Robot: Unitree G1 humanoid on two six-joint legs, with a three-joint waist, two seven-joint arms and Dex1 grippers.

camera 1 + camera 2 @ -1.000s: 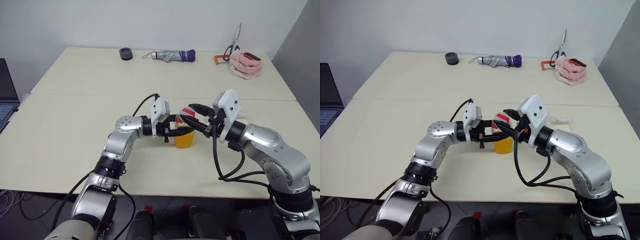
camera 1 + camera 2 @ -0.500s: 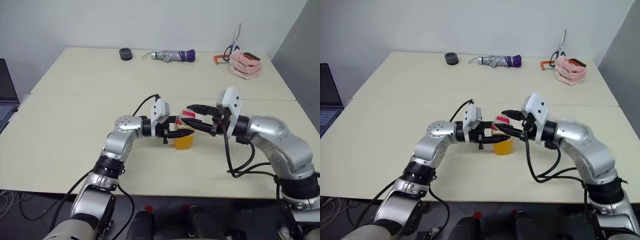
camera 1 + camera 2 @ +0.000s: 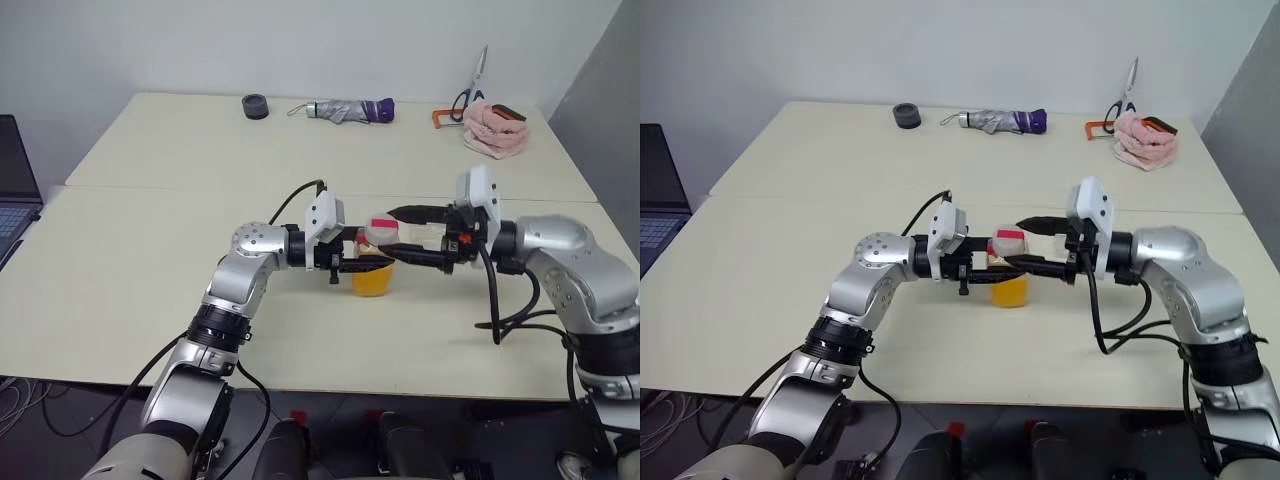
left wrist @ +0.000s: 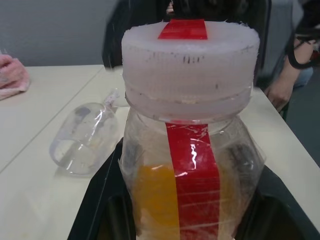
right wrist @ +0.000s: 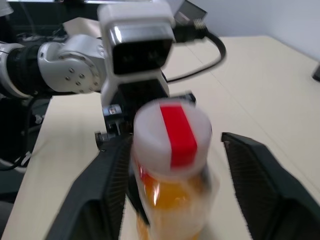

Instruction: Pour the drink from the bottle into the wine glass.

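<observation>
The bottle [image 3: 373,266] is clamped at its body by the left gripper [image 3: 362,264], whose fingers are closed tightly around it well above the table [image 3: 150,260]. The right gripper [image 3: 397,232] is held level at cap height with its fingers spread wide on either side of the white cap [image 3: 379,227], and no contact with the cap can be made out. The drink [image 4: 155,197] fills only the lower part of the bottle. The wine glass [image 4: 84,137] is seen lying on its side on the table behind the bottle, not upright.

The cap is judged to be still on, so unscrewing is the step in hand. If the wide fingers are closed off-centre, the cap could be missed or the bottle twisted in the left grip. With the glass tipped over, any pour would be spilled onto the table unless it is righted first.
</observation>
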